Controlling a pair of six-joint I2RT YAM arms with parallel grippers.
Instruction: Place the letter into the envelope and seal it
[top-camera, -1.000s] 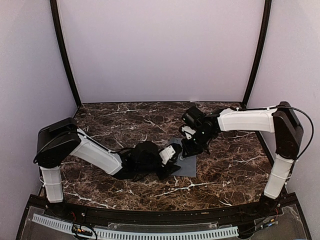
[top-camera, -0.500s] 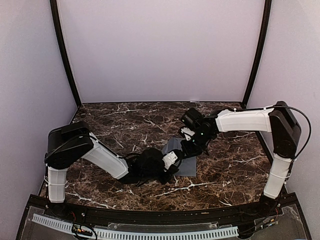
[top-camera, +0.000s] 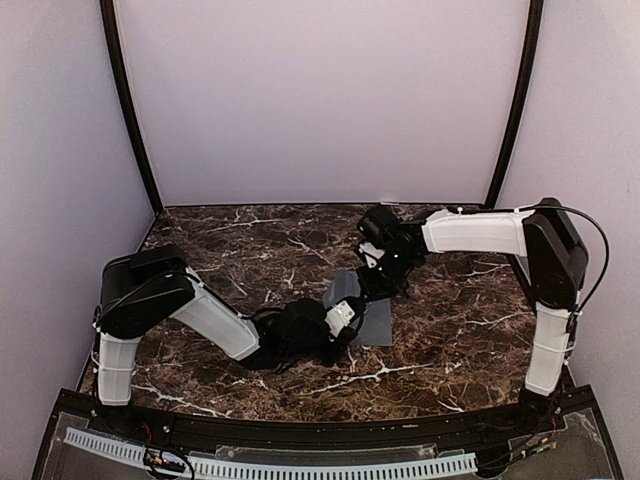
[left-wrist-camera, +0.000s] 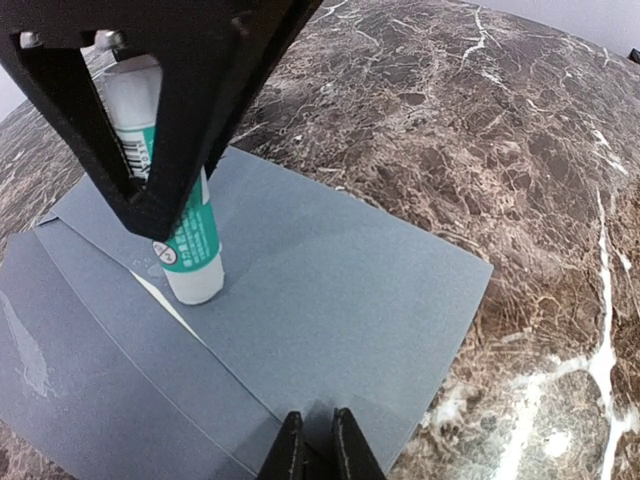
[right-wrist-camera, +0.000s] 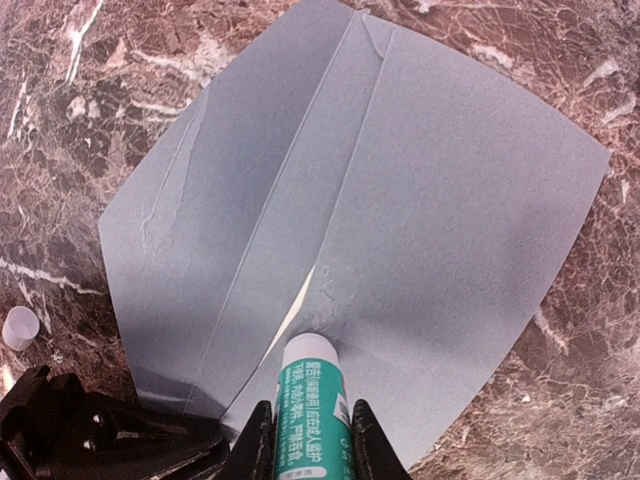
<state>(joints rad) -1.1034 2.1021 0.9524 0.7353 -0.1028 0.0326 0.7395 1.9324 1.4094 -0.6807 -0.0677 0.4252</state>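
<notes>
At the centre of the dark marbled counter (top-camera: 220, 250), two black-and-white arms meet over the envelope (top-camera: 376, 325), a grey rectangle lying flat just right of the middle in the overhead view. The left arm comes in from the lower left, its forearm sloping low along the counter and bringing the left fingers (top-camera: 346, 318) to the envelope's left edge. The right arm stands at the right edge, bends at the upper right and reaches leftward. Its wrist tips down so that the right fingers (top-camera: 374, 284) sit over the envelope's upper part.

In the right wrist view, the right fingers (right-wrist-camera: 258, 450) clamp a glue stick (right-wrist-camera: 310, 400), whose white tip touches the envelope at the flap seam. A thin cream sliver of the letter (right-wrist-camera: 303, 295) shows in that seam; the rest is hidden under grey paper. The stick's green band carries white Chinese characters too small to read, and the left wrist view shows a barcode on its white upper part.

At the bottom of that left wrist view, the left fingers (left-wrist-camera: 293, 455) are drawn almost together at the envelope's near edge; whether they pinch the paper cannot be told. A small white cap (right-wrist-camera: 20, 327) sits on the counter near the envelope, at the left edge of the right wrist view.
</notes>
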